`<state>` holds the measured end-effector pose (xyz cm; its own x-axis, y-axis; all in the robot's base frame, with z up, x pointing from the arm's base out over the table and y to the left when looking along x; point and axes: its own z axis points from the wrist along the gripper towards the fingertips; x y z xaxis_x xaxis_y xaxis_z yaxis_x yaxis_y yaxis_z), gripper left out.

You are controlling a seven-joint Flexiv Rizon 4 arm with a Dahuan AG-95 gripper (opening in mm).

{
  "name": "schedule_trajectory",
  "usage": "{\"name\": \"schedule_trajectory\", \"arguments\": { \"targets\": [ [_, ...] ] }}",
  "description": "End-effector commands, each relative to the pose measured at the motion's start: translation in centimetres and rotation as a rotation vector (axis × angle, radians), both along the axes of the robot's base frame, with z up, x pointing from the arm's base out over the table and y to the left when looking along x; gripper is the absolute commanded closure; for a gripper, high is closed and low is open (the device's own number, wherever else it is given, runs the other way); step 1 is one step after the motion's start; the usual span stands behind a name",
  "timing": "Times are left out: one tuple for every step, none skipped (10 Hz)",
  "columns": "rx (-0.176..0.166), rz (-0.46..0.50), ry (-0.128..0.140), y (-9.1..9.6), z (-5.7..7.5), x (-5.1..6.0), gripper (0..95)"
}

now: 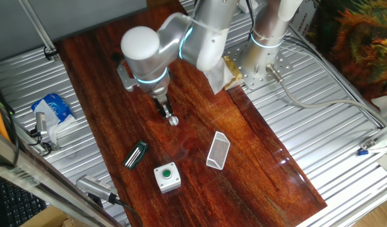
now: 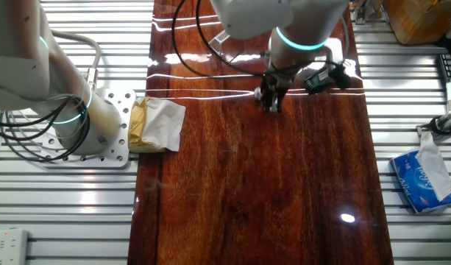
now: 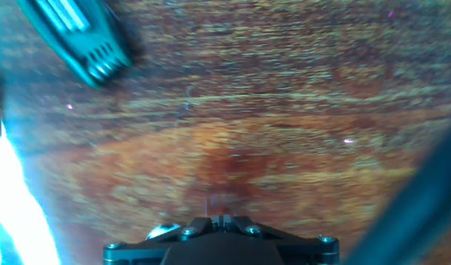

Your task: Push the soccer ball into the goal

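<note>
The fingers [image 1: 164,108] are pressed together with nothing between them, forming a single narrow tip low over the polished wooden counter [image 1: 256,145], a shape that suits nudging better than grasping. Right at that tip, touching or nearly so, sits the soccer ball [image 1: 173,120], a tiny pale sphere on the glossy red-brown grain, roughly in the middle of the counter's width. The goal [image 1: 217,151] lies near the ball, farther along toward the counter's near end in one fixed view: a small white frame filled with fine mesh, angled so that one long side faces roughly back toward the ball. From here the push looks barely begun, since ball and goal are clearly apart.

A dark, ridged clip-like bar [image 1: 136,154] with silvery-white stripes lies toward the left edge, and a white square box with a round green button [image 1: 167,176] sits just beyond it; both stay clear of the likely path. In the hand view the ball itself cannot be made out.
</note>
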<state>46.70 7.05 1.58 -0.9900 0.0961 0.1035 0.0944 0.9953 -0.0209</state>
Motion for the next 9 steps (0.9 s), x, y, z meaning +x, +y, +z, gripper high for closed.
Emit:
{"name": "schedule_trajectory", "arguments": {
  "targets": [
    [0.031, -0.024, 0.002, 1.12, 0.96, -0.16, 95.0],
    [0.064, -0.036, 0.003, 1.09, 1.06, -0.18, 95.0],
    [0.067, -0.037, 0.003, 1.09, 1.06, -0.18, 95.0],
    [0.058, -0.017, 0.001, 1.09, 1.07, -0.18, 95.0],
    [0.05, -0.008, -0.001, 1.08, 1.07, -0.18, 95.0],
    [0.048, -0.005, -0.002, 1.08, 1.07, -0.18, 95.0],
    [0.049, -0.006, -0.003, 1.08, 1.07, -0.18, 95.0],
    [0.05, -0.005, -0.002, 1.08, 1.07, -0.18, 95.0],
    [0.048, 0.001, -0.003, 1.08, 1.07, -0.18, 95.0]
  ]
}}
